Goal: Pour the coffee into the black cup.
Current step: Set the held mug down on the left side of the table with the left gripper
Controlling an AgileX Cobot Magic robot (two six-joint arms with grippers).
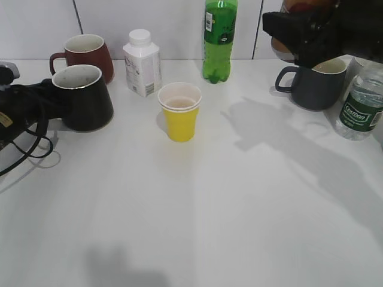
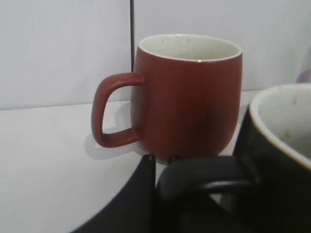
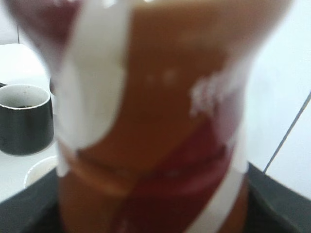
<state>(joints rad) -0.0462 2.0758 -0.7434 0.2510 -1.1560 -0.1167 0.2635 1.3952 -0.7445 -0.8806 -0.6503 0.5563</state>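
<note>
The glossy black cup [image 1: 84,95] stands at the left of the table, white speckled inside. My left gripper [image 1: 37,103] is shut on its loop handle; the left wrist view shows the jaws [image 2: 161,160] around the handle and the cup [image 2: 284,145] at the right. My right gripper [image 1: 302,30] is shut on the coffee bottle [image 1: 281,46] and holds it up at the back right, above the dark grey mug. The gripper hides most of the bottle. In the right wrist view the brown bottle with its red and white label [image 3: 155,121] fills the frame, blurred.
A maroon mug [image 1: 84,52] stands just behind the black cup, also in the left wrist view [image 2: 189,97]. A white carton [image 1: 142,64], a yellow paper cup [image 1: 179,112] and a green soda bottle [image 1: 219,39] stand mid-table. A dark grey mug [image 1: 317,84] and a water bottle [image 1: 361,107] stand at the right.
</note>
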